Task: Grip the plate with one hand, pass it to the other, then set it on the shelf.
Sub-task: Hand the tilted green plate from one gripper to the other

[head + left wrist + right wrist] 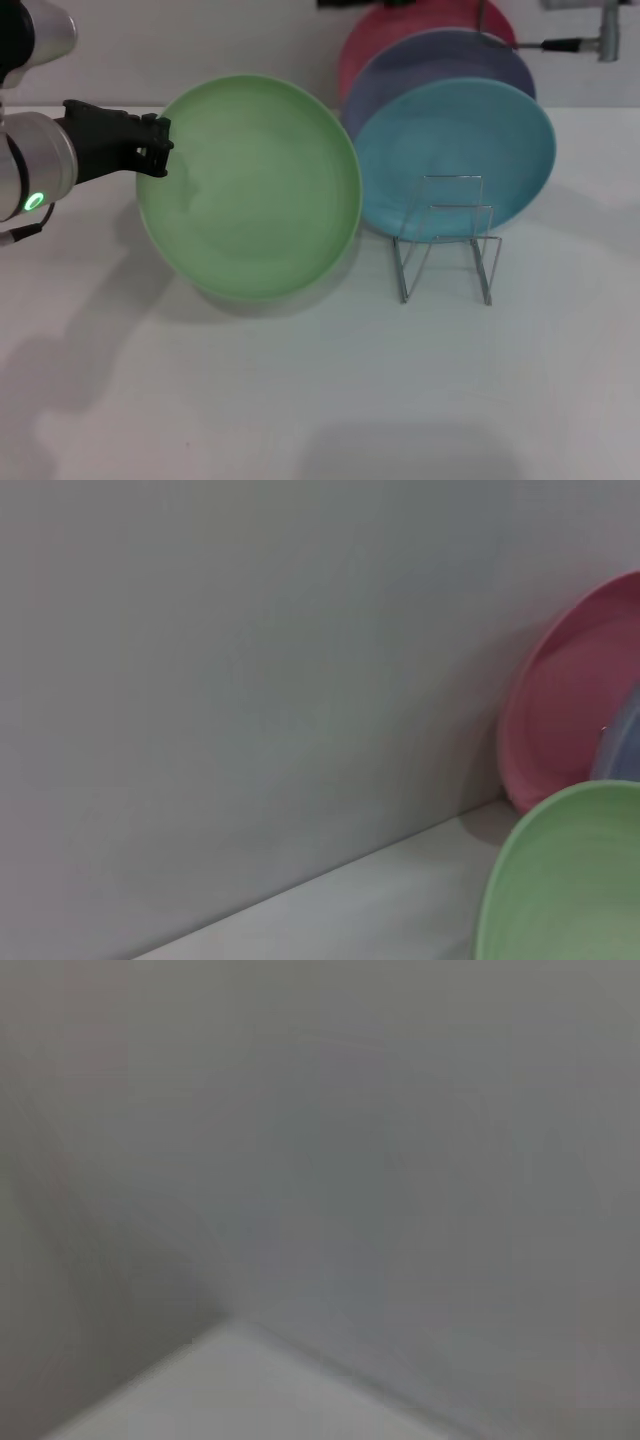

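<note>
The light-green plate is held tilted above the table at centre left, casting a shadow beneath it. My left gripper, black with a green ring on its cuff, is shut on the plate's left rim. Part of the plate also shows in the left wrist view. The shelf, a small silver wire rack, stands to the right of the plate with plates standing in it. My right gripper appears in no view; its wrist view shows only wall and table.
A turquoise plate, a lavender plate and a pink plate stand in the rack, one behind another. The pink plate also shows in the left wrist view. White tabletop stretches toward me.
</note>
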Tool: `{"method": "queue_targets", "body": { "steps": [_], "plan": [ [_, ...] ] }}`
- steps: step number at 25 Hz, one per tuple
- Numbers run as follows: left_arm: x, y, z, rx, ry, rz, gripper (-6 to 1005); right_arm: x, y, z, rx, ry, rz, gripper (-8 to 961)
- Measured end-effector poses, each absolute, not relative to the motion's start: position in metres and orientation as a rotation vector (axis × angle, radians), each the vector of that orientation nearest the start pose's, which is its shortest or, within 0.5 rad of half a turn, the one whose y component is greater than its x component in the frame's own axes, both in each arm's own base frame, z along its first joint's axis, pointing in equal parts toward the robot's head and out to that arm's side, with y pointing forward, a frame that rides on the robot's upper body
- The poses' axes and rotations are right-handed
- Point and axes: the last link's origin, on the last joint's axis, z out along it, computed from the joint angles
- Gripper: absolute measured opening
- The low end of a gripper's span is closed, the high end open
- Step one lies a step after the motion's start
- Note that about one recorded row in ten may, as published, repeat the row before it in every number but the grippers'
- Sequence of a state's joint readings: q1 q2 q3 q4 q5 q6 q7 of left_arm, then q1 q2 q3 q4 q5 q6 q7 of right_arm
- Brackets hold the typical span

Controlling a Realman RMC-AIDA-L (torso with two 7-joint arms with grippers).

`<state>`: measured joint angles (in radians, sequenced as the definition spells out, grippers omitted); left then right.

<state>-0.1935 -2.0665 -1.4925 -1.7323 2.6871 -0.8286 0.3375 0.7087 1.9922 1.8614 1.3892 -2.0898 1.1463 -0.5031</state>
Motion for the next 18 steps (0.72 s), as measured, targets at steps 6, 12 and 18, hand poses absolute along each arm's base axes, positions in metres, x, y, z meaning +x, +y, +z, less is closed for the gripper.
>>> {"method": "queue_targets", "body": {
  "steps": [6, 12, 18],
  "plan": [
    [-0.165, 0.352, 0.033, -2.112, -0.668, -0.139, 35, 0.054, 0.425, 0.032, -2.516, 0.811, 0.249, 816],
    [-0.162, 0.351, 0.031, -2.12, -0.664, -0.147, 39, 0.059, 0.435, 0.015, -2.513, 0.827, 0.159, 810],
    [-0.159, 0.353, 0.031, -2.121, -0.658, -0.154, 53, 0.06, 0.438, 0.006, -2.51, 0.81, 0.144, 804]
  ]
}}
